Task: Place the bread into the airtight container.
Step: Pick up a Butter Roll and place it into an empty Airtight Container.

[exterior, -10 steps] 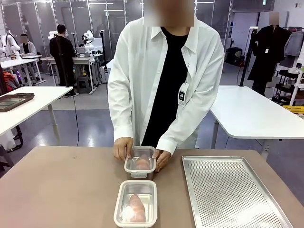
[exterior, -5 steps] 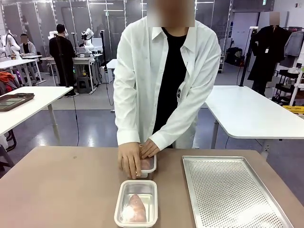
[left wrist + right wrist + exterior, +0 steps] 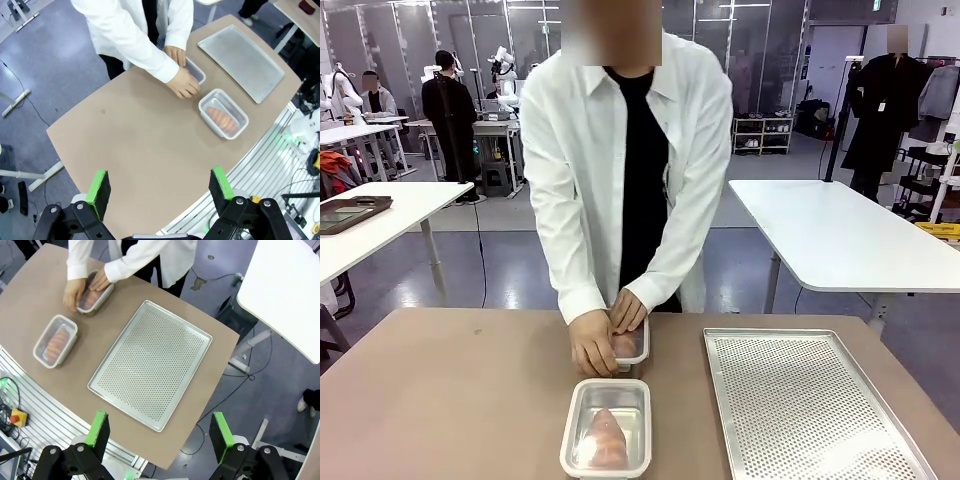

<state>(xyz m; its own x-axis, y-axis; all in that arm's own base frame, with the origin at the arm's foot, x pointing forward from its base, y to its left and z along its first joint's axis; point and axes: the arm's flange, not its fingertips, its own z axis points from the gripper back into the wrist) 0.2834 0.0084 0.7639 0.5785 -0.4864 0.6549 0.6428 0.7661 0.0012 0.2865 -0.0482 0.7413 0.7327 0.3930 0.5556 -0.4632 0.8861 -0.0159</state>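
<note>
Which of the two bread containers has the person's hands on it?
The far container, beside the tray's far corner; the near container sits untouched.

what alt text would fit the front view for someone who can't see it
A person in a white shirt presses both hands on the far clear plastic container. A second lidded clear container holding bread sits nearer, left of an empty perforated metal tray.

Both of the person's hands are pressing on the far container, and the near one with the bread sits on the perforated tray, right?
Not quite. Both hands are on the far container, but the near container with the bread sits on the bare table, beside the tray, not on it. The front and right wrist views both show the gap between them.
</note>
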